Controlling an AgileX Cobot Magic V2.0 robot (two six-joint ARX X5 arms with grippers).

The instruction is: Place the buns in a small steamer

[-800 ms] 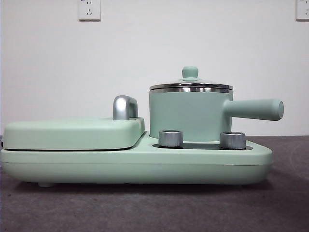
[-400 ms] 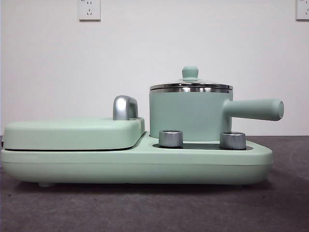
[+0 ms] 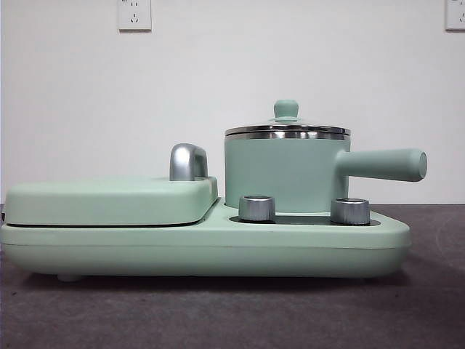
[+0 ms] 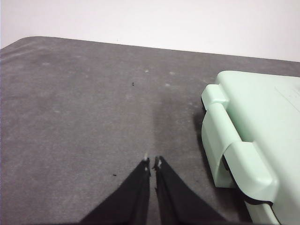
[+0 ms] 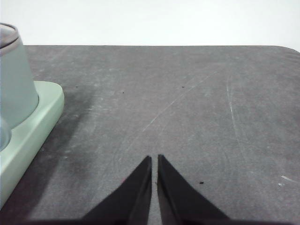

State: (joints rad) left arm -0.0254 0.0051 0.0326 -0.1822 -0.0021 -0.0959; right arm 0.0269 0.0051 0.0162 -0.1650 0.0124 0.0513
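Two end effectors: the left end effector [image 4: 153, 161] and the right end effector [image 5: 154, 159] both hang over bare grey counter [image 5: 197, 103] with jaws clenched together, grasping nothing
Small steamer: the small steamer [image 3: 287, 171] sits upright on the right half of the mint-green cooker base [image 3: 203, 251], behind two steel knobs [image 3: 256, 208], its straight handle [image 3: 381, 164] pointing away from the griddle cover [image 3: 109, 200]
Lid: the glass lid [image 3: 287, 129] with its green knob [image 3: 286, 109] is on the pot, so by my reading the lid must come off before anything can go in
Buns: no bun shows in any view; where they lie cannot be told
Step in hand: the task looks barely begun, both arms waiting
Doing it well: the right end effector is the one near the steamer [image 5: 14, 79], so it is the likelier one for the lid; spread the jaws first, come down square on the knob, lift straight up so the pot does not shift on the base
Hidden: the pot's inside, the counter behind the cooker, and both arms from the front view
Cut off: only the steamer's wall shows in the right wrist view, only a corner of the cooker [image 4: 253, 136] in the left
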